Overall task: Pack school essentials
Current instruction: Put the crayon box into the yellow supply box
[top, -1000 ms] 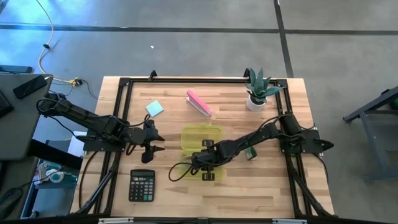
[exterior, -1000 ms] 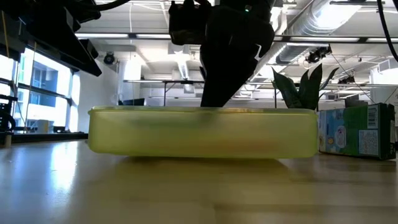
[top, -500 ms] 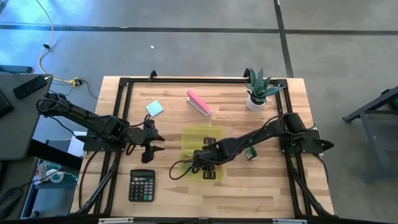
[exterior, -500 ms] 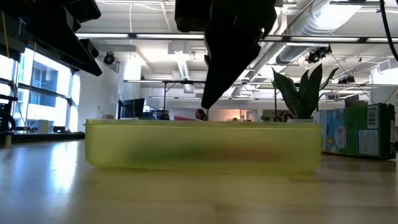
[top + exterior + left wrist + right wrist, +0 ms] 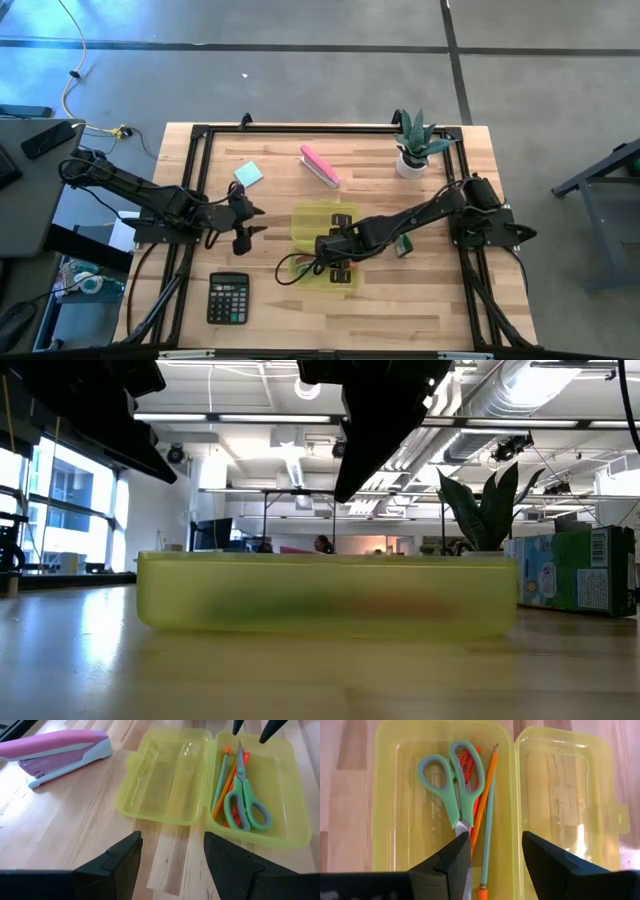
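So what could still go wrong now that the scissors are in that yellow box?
The right gripper hangs open just above the scissors and pencils in the yellow box; a clumsy move might snag them or shove the light box. The note pad and crayon box lie outside, so packing is unfinished. The open left gripper waits beside the box; both arms reaching in together might collide.

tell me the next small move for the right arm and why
Probably lift clear of the yellow-green case and head for the crayon box just beside it. The right gripper hangs open and empty above the case, where the scissors and pencils already lie. The light-blue note pad also remains out, nearer the waiting left gripper.
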Controlling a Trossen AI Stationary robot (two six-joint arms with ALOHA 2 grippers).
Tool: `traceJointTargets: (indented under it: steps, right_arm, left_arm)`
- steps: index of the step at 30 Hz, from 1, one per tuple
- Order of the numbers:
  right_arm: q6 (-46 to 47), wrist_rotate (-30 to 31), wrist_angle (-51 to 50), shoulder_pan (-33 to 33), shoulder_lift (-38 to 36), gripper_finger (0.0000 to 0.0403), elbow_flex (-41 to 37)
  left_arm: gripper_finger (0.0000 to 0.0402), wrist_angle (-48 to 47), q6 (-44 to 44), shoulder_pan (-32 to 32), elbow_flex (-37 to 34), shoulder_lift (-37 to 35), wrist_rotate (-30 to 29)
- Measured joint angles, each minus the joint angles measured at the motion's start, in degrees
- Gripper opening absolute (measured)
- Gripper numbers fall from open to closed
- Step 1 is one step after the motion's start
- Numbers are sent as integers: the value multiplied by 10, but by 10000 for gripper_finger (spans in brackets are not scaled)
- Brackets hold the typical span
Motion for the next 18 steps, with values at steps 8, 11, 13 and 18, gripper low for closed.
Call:
traceJointTargets:
  steps: [8, 11, 13, 18]
  right_arm:
    - [4, 0, -8, 1, -1, 172, 0]
    - [4, 0, -10, 1, -3, 172, 0]
    - [4, 1, -8, 1, -8, 172, 0]
    - [4, 2, -13, 1, -24, 172, 0]
  left_arm:
    - [220, -36, -6, 0, 0, 0, 0]
    - [221, -35, 8, 0, 0, 0, -10]
    - [221, -35, 21, 0, 0, 0, -18]
    - [221, -35, 43, 0, 0, 0, -101]
